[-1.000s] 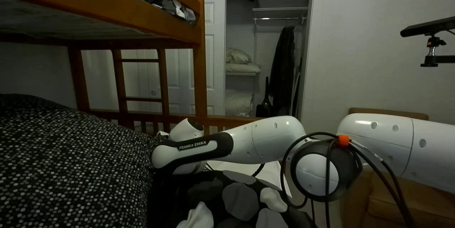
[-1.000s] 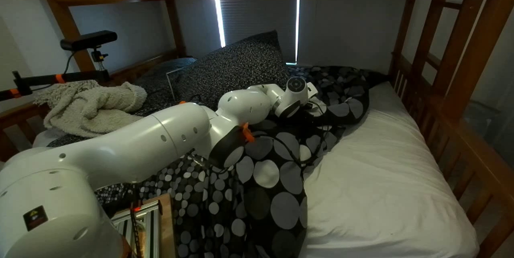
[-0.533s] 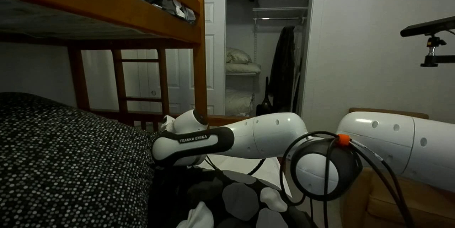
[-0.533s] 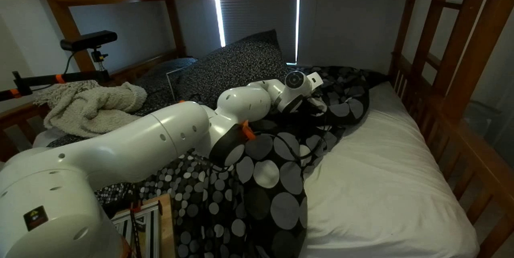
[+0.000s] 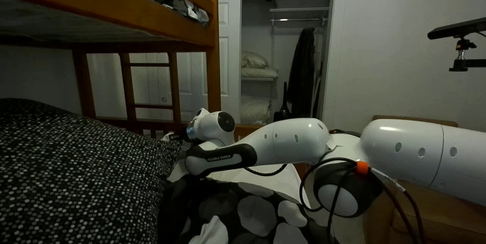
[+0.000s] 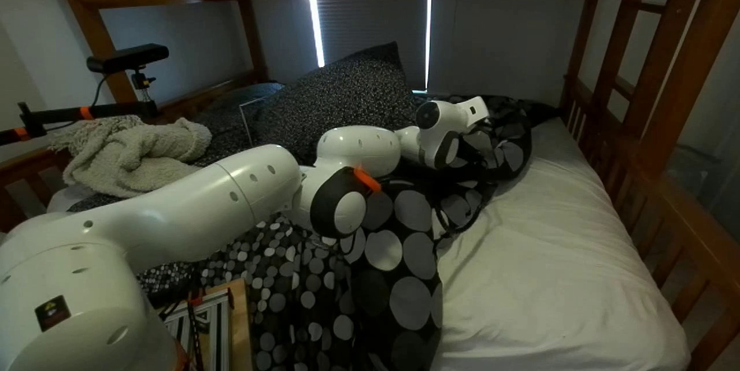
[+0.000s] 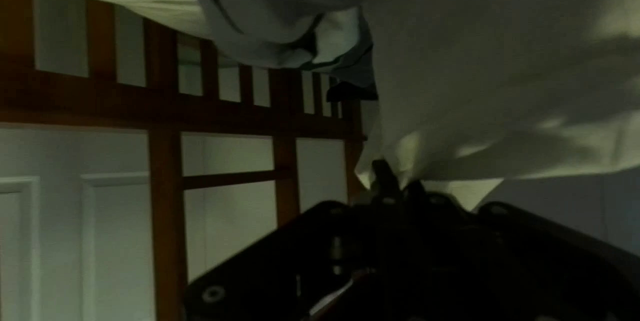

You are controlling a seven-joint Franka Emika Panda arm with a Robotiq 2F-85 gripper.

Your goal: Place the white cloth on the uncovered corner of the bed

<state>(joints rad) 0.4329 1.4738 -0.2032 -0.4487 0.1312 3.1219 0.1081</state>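
In the wrist view, the brown bed (image 7: 165, 106) is on the left. Next, the dark jaws pinch the white cloth (image 7: 490, 71) by its edge. It fans from there toward the view's top right; I cannot tell its longest way.

Cloth (image 7: 480, 81) held in the claw (image 7: 398, 179)

In the wrist view the cloth spreads above and right of the claw, the bed rail (image 7: 215, 113) and ladder (image 7: 166, 221) to its left. In an exterior view bedding (image 5: 76, 175) lies before and left of the claw, the closet (image 5: 281, 44) behind and right, the armchair (image 5: 442, 213) well to the right.
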